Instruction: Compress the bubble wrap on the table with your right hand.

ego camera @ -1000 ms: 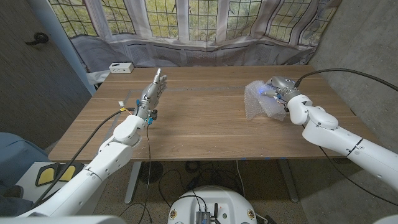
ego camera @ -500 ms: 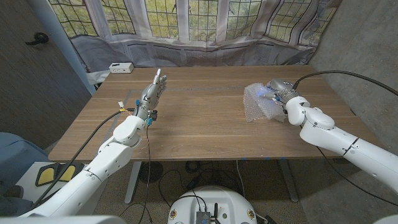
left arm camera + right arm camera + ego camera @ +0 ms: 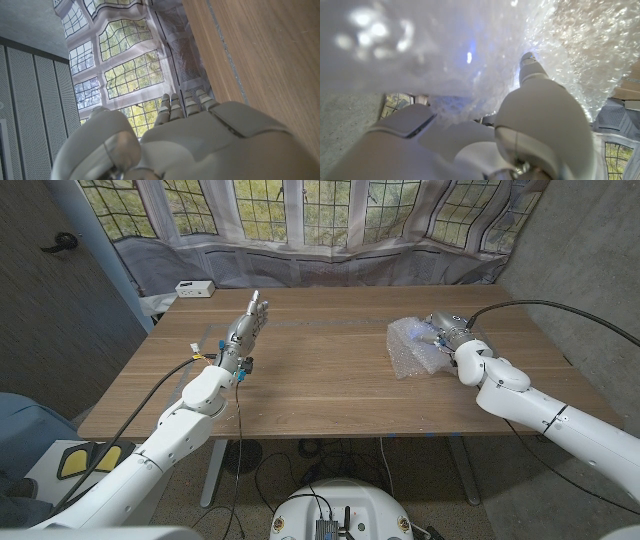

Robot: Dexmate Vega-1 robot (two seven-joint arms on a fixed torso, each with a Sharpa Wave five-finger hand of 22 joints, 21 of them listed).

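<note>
Your right hand (image 3: 447,329) is pressing into the bubble wrap (image 3: 412,348) on the right half of the wooden surface (image 3: 330,380), toward its far side. The wrap is lying crumpled against the hand, its clear folds bunching on the hand's inner side and spreading toward the middle of the surface. In the right wrist view the bubble wrap (image 3: 470,45) is covering most of the fingers (image 3: 532,70); one fingertip is poking up into the plastic, and a blue glint is showing through it. The fingers are buried in the wrap as you press it down; whether they are curling, and how tightly, you cannot tell.

Your left hand (image 3: 245,330) is held edge-down well above the left side of the surface, palm upright, fingers straight, close together and pointing toward the far edge. It is holding nothing. In the left wrist view the back of the left hand (image 3: 200,140) is showing beside the wood grain, fingers reaching toward the leaded-window backdrop (image 3: 130,75).

A small white box (image 3: 194,288) is sitting at the far left corner, well apart from both hands.
</note>
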